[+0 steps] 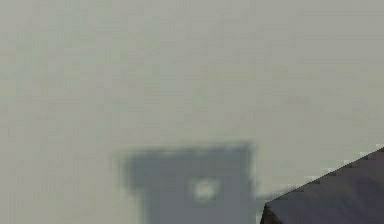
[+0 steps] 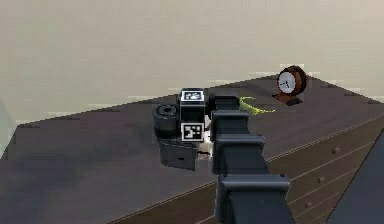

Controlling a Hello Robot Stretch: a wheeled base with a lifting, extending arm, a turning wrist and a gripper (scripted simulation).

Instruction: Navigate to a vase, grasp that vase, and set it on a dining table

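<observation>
Your arm [image 2: 238,150] reaches as a dark square bar out over the dark, wood-grained desk [image 2: 90,150], with the gripper [image 2: 165,122] just left of its white marker squares. You cannot tell how the fingers stand or whether they hold anything. A small yellow-green curved thing [image 2: 258,108], too small to tell whether it is the vase, lies just right of the arm. A round brown clock [image 2: 291,82] stands farther back.

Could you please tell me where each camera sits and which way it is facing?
Forward view: on the robot, facing ahead and slightly down at a pale wall; a dark furniture corner sits bottom right.
Arm side view: on the robot's body, facing sideways across a dark dresser top with a clock; the arm and tool reach over it.
Shared: that dark corner is probably the same dresser.
</observation>
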